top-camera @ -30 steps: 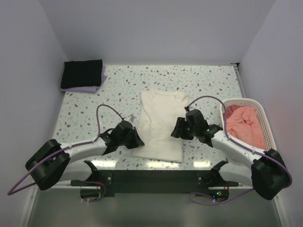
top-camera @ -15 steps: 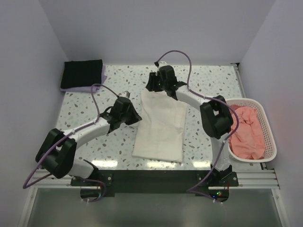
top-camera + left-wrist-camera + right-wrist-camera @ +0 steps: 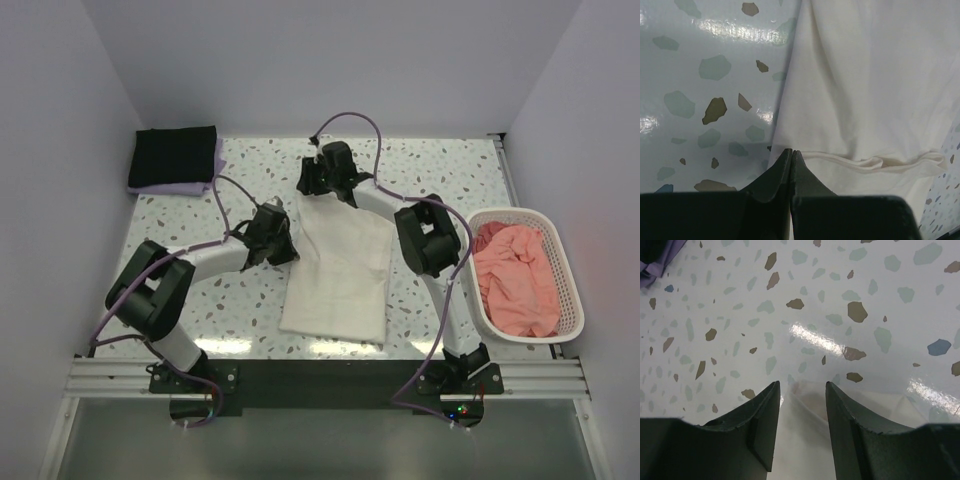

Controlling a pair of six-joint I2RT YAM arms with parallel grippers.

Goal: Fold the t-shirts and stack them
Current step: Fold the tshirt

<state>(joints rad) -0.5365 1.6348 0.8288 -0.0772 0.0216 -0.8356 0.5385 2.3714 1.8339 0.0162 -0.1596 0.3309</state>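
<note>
A cream-white t-shirt (image 3: 340, 270) lies folded into a long strip in the middle of the table. My left gripper (image 3: 277, 238) sits at its left edge, fingers shut together on the cloth's rim (image 3: 791, 151), and a crease runs off to the right across the t-shirt (image 3: 865, 100). My right gripper (image 3: 313, 186) is at the far left corner, open, with the corner of the t-shirt (image 3: 805, 440) between its fingers (image 3: 802, 386). A black t-shirt (image 3: 175, 155) rests folded on a lavender one (image 3: 170, 187) at the far left. The salmon-pink t-shirt (image 3: 515, 275) is crumpled in the basket.
The white slatted basket (image 3: 570, 290) stands at the right edge of the speckled table (image 3: 450, 170). Grey walls close in the back and both sides. The lavender t-shirt's corner (image 3: 655, 260) shows at the top left of the right wrist view.
The right arm swung from the shirt's right side up to its far left corner. The left gripper moved farther up the shirt's left edge. The shirt's top now looks narrower.
</note>
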